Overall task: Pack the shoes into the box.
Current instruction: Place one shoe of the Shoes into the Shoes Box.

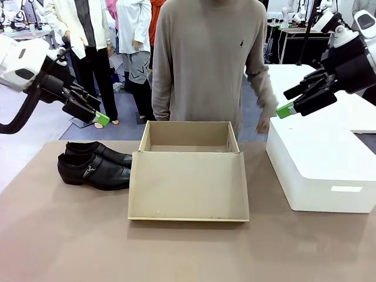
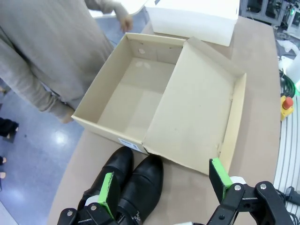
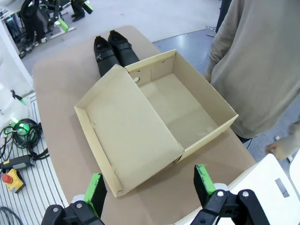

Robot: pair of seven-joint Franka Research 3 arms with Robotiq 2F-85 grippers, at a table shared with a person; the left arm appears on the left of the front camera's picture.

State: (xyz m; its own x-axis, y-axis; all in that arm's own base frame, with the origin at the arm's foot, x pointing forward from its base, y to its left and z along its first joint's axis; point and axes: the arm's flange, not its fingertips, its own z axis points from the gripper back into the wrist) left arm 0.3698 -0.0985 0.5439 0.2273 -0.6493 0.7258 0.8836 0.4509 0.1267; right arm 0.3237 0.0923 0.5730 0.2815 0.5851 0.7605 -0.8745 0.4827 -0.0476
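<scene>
Bright, even overhead light — faint shadow under the box (image 1: 188, 188), sharp focus, wrist views bent at edges.

Front low; wrists high above box (image 2: 136, 101)

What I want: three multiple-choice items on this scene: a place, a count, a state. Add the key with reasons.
1. The shoes lie: A inside the box; B on top of it; C on the table beside it.
2. Shoes in sight: A one; B two; C four.
3. The box is: A open, without shoes; B shut; C open, holding shoes.
Key: 1 C, they rest on the table left of the box; 2 B, a pair lies side by side; 3 A, lid flap folded out, bare cardboard inside.
</scene>
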